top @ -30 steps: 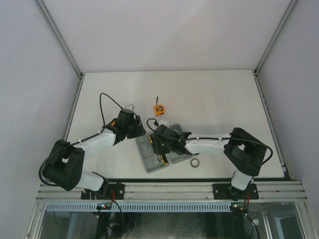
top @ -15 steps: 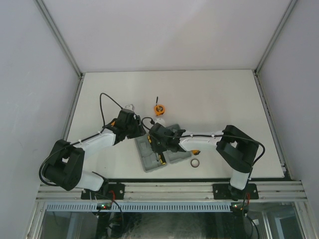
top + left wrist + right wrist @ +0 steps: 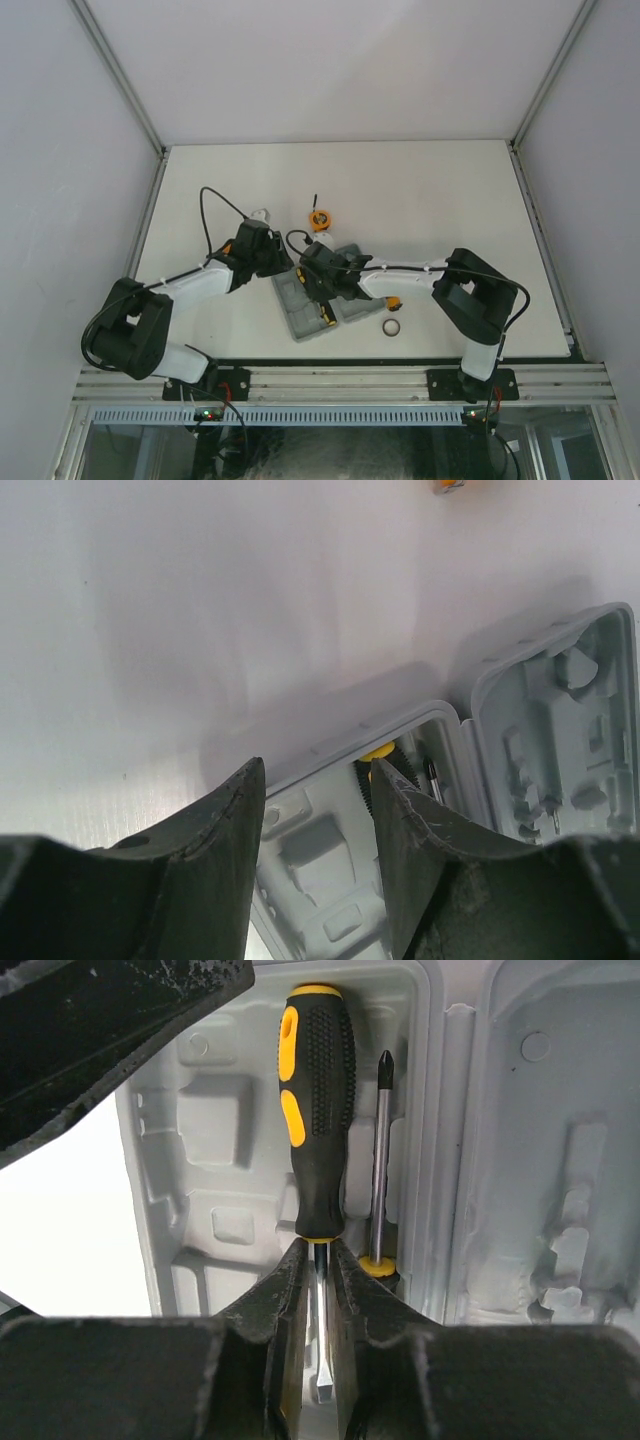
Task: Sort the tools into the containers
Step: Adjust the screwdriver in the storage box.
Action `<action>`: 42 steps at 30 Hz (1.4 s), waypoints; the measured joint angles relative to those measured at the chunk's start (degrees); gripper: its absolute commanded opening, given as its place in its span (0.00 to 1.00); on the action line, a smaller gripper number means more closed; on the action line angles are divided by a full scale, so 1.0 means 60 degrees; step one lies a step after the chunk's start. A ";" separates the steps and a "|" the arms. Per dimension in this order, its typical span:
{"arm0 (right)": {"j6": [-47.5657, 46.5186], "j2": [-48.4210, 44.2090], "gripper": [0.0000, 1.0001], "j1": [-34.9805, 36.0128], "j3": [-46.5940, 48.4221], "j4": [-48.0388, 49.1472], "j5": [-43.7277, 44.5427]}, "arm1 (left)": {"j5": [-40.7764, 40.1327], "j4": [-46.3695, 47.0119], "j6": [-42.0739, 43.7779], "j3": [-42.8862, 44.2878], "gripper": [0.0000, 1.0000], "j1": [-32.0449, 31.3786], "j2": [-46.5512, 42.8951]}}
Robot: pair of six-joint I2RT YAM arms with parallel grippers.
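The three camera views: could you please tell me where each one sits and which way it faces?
Top external: above and behind the arms, looking down at the table; both arms show.
Left wrist: on the left arm, looking down past its open left claw into the tool case.
Right wrist: looking down at the screwdriver that the right claw grips.
Shared: both wrist views show the case's recesses.

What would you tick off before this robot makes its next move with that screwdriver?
1. Tool case open: ok.
2. Right gripper shut on screwdriver shaft: ok.
3. Screwdriver fully seated in its recess: cannot tell.
4. Second screwdriver lying in case alongside: ok.
5. Left gripper open, empty: ok.
6. Tape measure and ring inside case: not ok, both on table.
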 measured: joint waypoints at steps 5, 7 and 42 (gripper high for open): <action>-0.0047 0.0113 0.12 -0.0076 0.0109 -0.0022 -0.0186 | 0.0047 0.0288 0.0000 -0.0124 0.50 0.0004 0.0000; -0.0076 0.0124 0.12 -0.0076 0.0131 -0.0029 -0.0219 | 0.0062 0.0342 -0.0004 -0.0149 0.49 0.0004 0.0000; -0.0233 -0.0834 0.23 -0.0033 0.0164 -0.0397 0.0076 | -0.0543 -0.1304 -0.0087 -0.0240 0.56 0.0018 -0.1180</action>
